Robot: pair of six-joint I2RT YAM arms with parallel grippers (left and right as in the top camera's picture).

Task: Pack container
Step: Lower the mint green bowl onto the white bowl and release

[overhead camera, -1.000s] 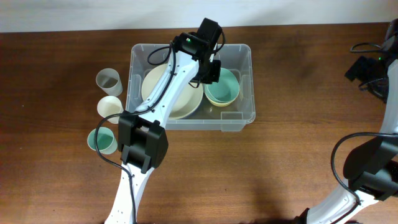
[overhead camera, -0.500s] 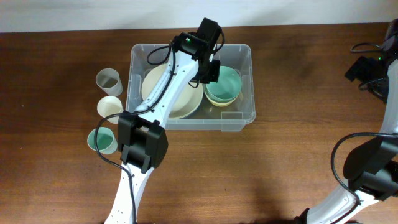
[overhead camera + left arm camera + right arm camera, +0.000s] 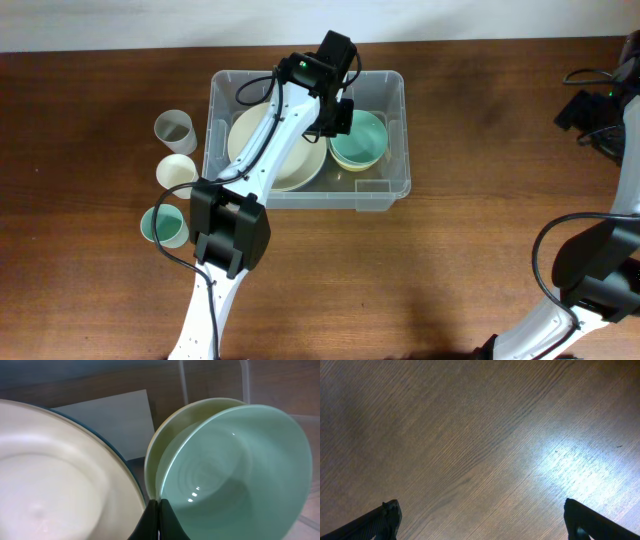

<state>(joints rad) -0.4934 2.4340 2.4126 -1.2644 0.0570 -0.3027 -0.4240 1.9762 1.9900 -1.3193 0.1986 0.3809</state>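
The container (image 3: 214, 110), a large clear tub, stands at the table's back centre. Inside lie a cream plate (image 3: 248, 140) on the left and a mint green bowl (image 3: 362, 140) on the right. In the left wrist view the green bowl (image 3: 235, 470) rests in a pale yellowish bowl (image 3: 151, 460), beside the cream plate (image 3: 50, 470). My left gripper (image 3: 159, 506) reaches into the tub (image 3: 338, 118), shut on the green bowl's left rim, one finger outside and one inside. My right gripper (image 3: 482, 520) hangs open over bare wood, holding nothing.
Three cups stand left of the tub: a clear grey one (image 3: 174, 128), a cream one (image 3: 178, 172) and a green one (image 3: 164, 225). A white label (image 3: 110, 420) shows on the tub's base. The right arm (image 3: 600, 110) is at the table's far right edge.
The left gripper's jaws have closed on the green bowl's rim, and the bowl is still in the tub. The right arm has not moved.
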